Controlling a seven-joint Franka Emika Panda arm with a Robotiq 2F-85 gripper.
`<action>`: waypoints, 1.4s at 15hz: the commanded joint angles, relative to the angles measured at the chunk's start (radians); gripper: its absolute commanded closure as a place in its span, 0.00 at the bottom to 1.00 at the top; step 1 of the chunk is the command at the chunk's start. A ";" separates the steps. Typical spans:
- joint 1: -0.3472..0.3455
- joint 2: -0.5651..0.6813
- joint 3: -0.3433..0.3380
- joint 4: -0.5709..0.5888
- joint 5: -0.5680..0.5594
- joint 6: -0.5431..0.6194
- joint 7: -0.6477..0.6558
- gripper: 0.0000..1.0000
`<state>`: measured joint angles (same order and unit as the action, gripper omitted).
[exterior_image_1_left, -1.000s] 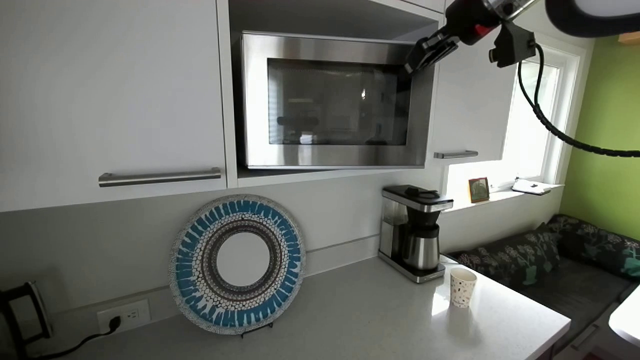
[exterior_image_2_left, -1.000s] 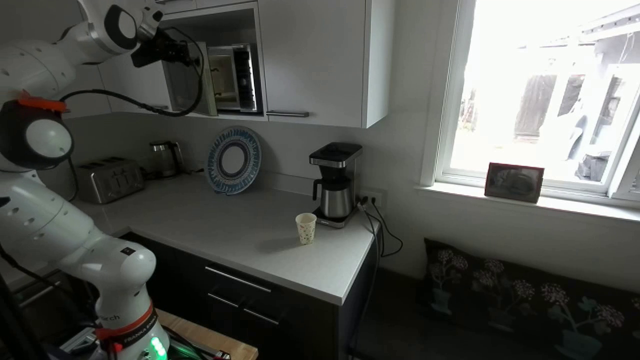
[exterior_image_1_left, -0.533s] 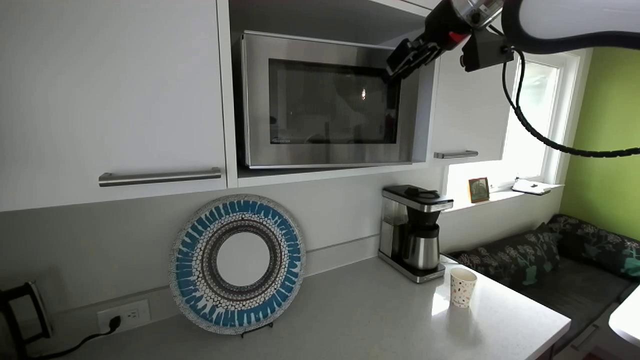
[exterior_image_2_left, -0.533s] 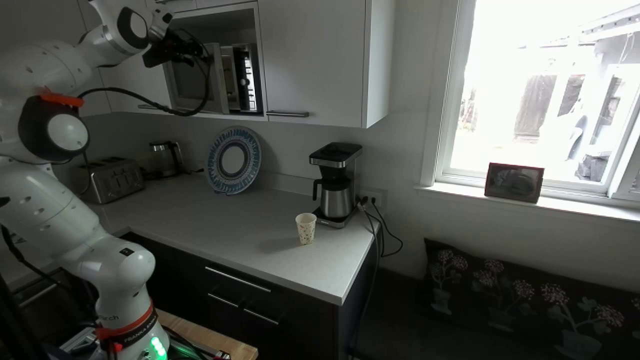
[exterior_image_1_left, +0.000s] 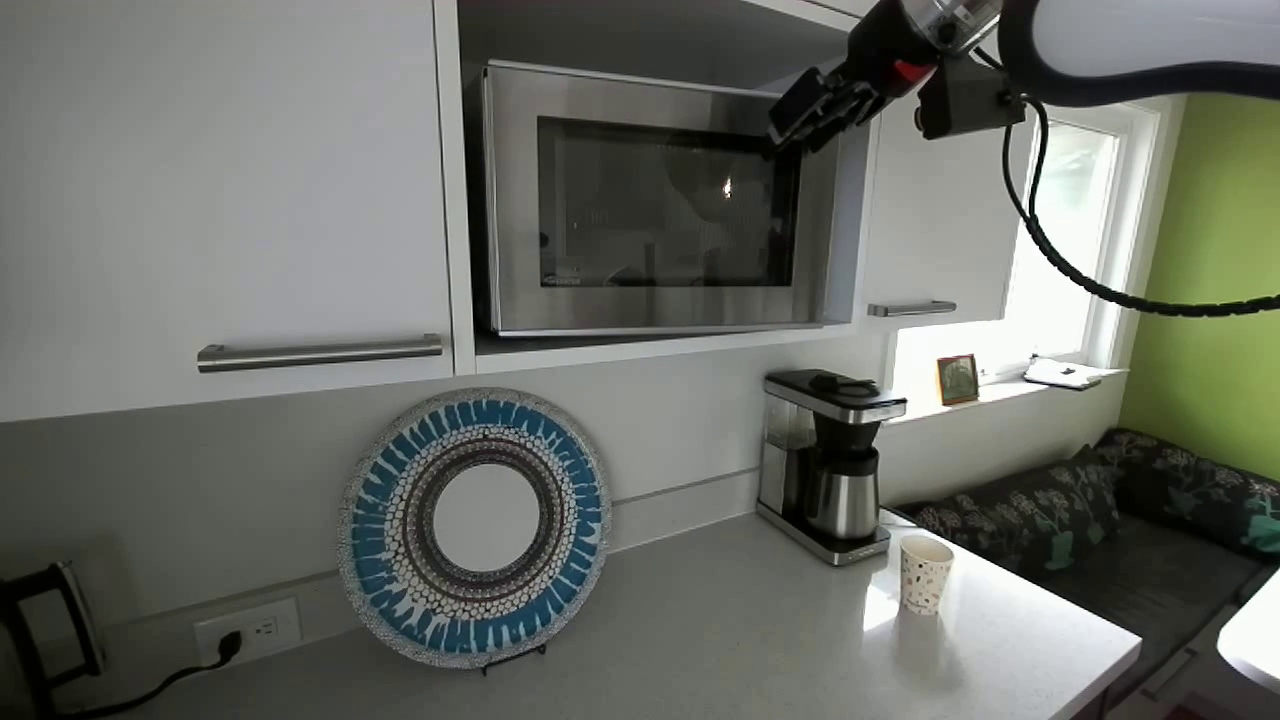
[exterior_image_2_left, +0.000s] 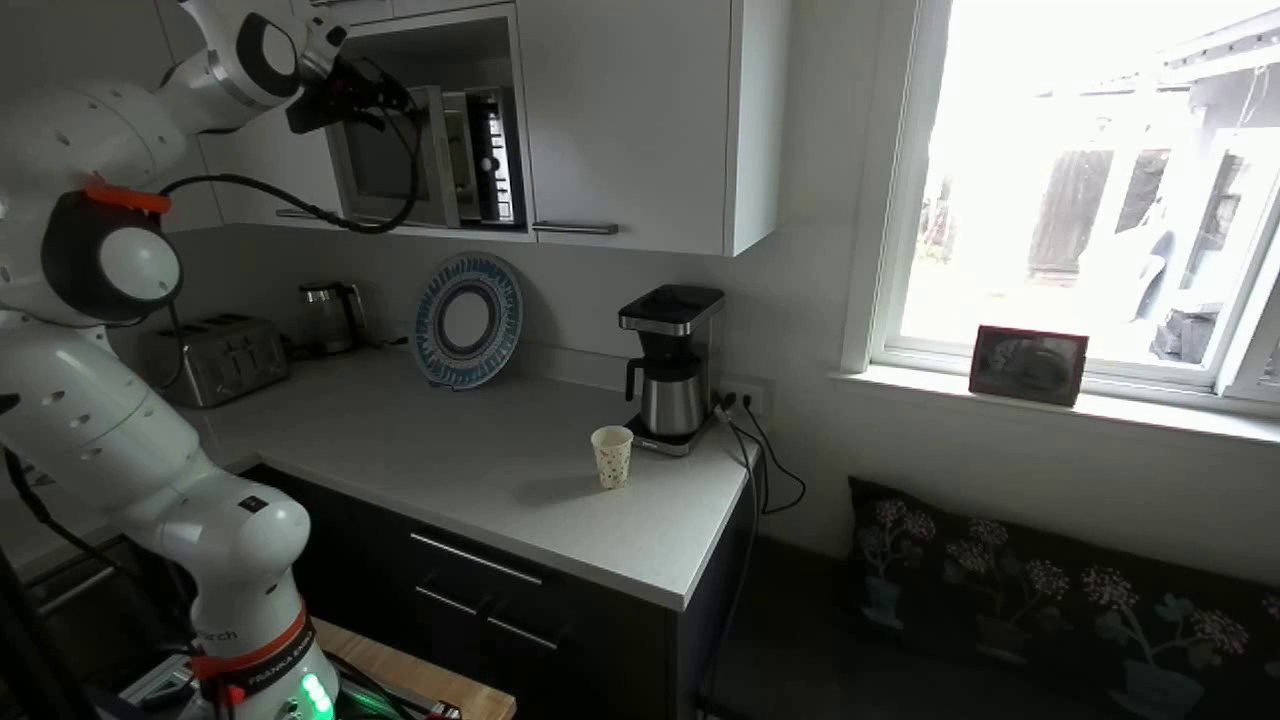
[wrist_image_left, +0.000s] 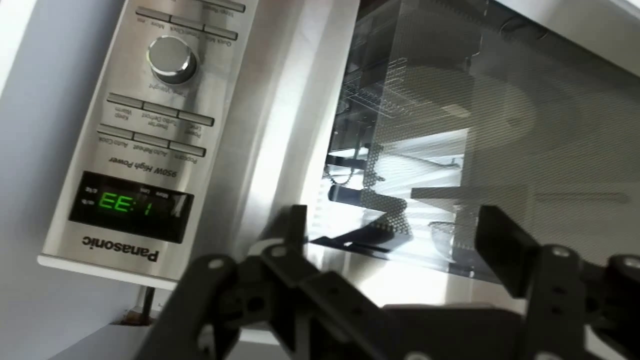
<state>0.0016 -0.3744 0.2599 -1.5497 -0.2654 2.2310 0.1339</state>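
Note:
My gripper (wrist_image_left: 397, 237) stands open in front of the steel-framed microwave door (wrist_image_left: 280, 100), with nothing held between its dark fingers (wrist_image_left: 502, 245). Behind the gap lie the door's lower or upper frame and its dark window (wrist_image_left: 550, 150); the wrist picture is upside down. The control panel (wrist_image_left: 135, 125), with a knob and a green-lit display (wrist_image_left: 130, 206), is to the left there. In an exterior view the gripper (exterior_image_1_left: 798, 130) hangs by the upper right of the microwave (exterior_image_1_left: 660, 310); contact cannot be told. The door (exterior_image_2_left: 440, 155) appears partly open in an exterior view.
The microwave sits in a white cabinet niche (exterior_image_1_left: 600, 30). Beneath, on the counter (exterior_image_1_left: 700, 640), are a blue patterned plate (exterior_image_1_left: 570, 500), a coffee maker (exterior_image_1_left: 830, 460) and a speckled cup (exterior_image_1_left: 925, 575). A toaster (exterior_image_2_left: 225, 360) and kettle (exterior_image_2_left: 330, 318) stand farther along. A cable (exterior_image_2_left: 390, 215) loops below the wrist.
The microwave door has swung inward, narrowing its gap. My gripper has moved with it, leftward in one picture and rightward in another, and its fingers have spread. The last half second shows little motion.

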 joint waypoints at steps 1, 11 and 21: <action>-0.067 0.039 0.029 0.024 -0.098 0.008 0.209 0.00; -0.064 0.164 0.042 0.082 -0.194 0.091 0.507 0.32; -0.061 0.250 0.007 0.106 -0.228 0.232 0.499 1.00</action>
<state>-0.0671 -0.2068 0.2907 -1.4940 -0.4539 2.3846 0.6303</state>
